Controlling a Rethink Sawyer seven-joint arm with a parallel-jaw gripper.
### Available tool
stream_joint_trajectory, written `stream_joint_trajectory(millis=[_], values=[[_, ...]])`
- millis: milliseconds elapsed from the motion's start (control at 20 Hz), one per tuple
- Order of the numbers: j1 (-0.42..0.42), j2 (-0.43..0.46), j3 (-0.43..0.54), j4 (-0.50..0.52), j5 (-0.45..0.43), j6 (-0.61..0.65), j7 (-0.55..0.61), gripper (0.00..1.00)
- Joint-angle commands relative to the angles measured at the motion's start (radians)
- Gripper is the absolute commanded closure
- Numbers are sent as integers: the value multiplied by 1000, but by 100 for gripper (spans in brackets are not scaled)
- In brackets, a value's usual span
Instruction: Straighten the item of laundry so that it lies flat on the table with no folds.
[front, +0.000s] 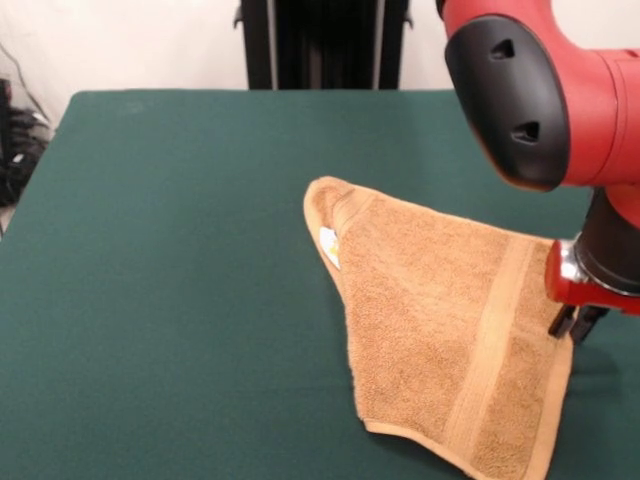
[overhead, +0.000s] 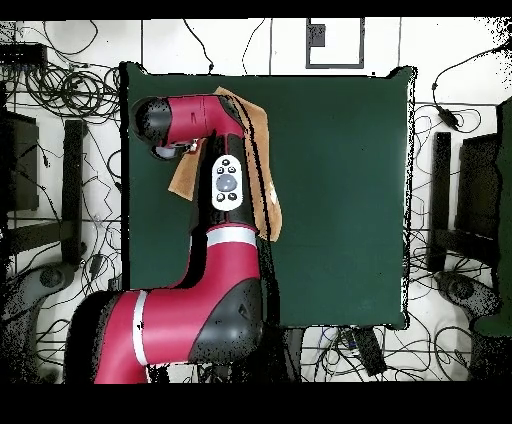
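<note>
1. The towel (front: 440, 320) lies on the dark green table (front: 180, 270), toward the right of the front view, spread mostly open with its corners pointing outward like a skewed diamond

2. Its far left corner is turned over on itself, forming a small rounded fold, and a small white label (front: 328, 246) shows at the left edge just below that fold

3. A woven band (front: 495, 340) runs down the right part of the towel, parallel to the right hem

4. The near hem at the bottom appears slightly lifted off the cloth, with a thin shadow under it

5. The gripper (front: 577, 325) hangs at the towel's right edge, its dark tips right at the hem near the right corner; whether they touch the fabric cannot be told

6. The jaws are small and dark against the table, and they are slightly apart

7. In the overhead view the red arm (overhead: 215, 130) covers much of the towel (overhead: 268, 195), which shows only as tan strips along both sides of the arm, toward the left side of the table (overhead: 340, 200)

8. There the gripper itself is hidden beneath the arm's wrist
</note>
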Motion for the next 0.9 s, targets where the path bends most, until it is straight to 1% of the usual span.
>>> stream_joint_trajectory(millis=[50,500,900], values=[[-19,220,1,74,-96,-344,204,100],[-6,224,-29,65,-99,-329,230,100],[-15,194,-19,101,-90,-313,192,100]])
